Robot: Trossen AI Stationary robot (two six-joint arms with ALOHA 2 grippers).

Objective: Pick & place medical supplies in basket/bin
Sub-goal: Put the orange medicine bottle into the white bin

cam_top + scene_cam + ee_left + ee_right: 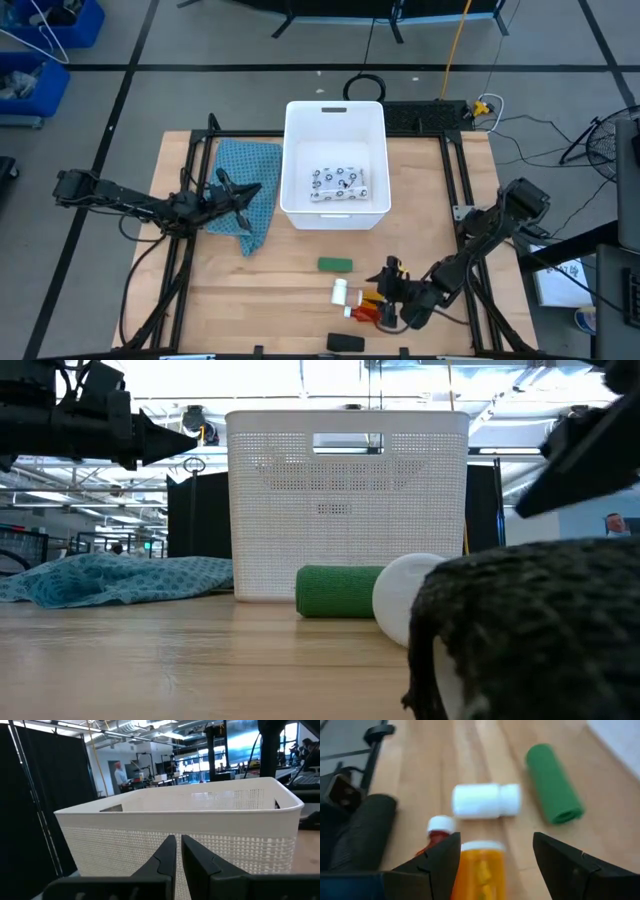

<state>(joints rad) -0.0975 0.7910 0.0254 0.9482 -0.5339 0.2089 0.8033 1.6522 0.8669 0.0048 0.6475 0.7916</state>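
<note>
the white tub [335, 118] serves as landmark here: a large rectangular bin with rounded corners, finely perforated walls and a handle slot in its far short wall.

nearest the table's front edge, well apart from the tub, lies a black oblong [346, 343]. just beyond it the right gripper [383, 299] reaches in with its fingers spread wide over an orange pill bottle with a white cap [479, 868]; i cannot tell whether they touch it. beside that bottle lies a small red bottle with a white cap [437, 832], and past both, closer to the tub, a small white bottle [486, 800] lies on its side. closer still to the tub, just off its near wall, rests a green roll [335, 265], cylinder-shaped and lying flat on the wooden table [260, 300].

inside the tub, on its floor toward the near wall, lies a white flat pouch with dark speckled print [339, 183].

at the tub's left side the left gripper [232, 196] hangs above a crumpled teal cloth [247, 170], its fingers brought together with only a slit between them, pointing at the tub wall and holding nothing.
</note>
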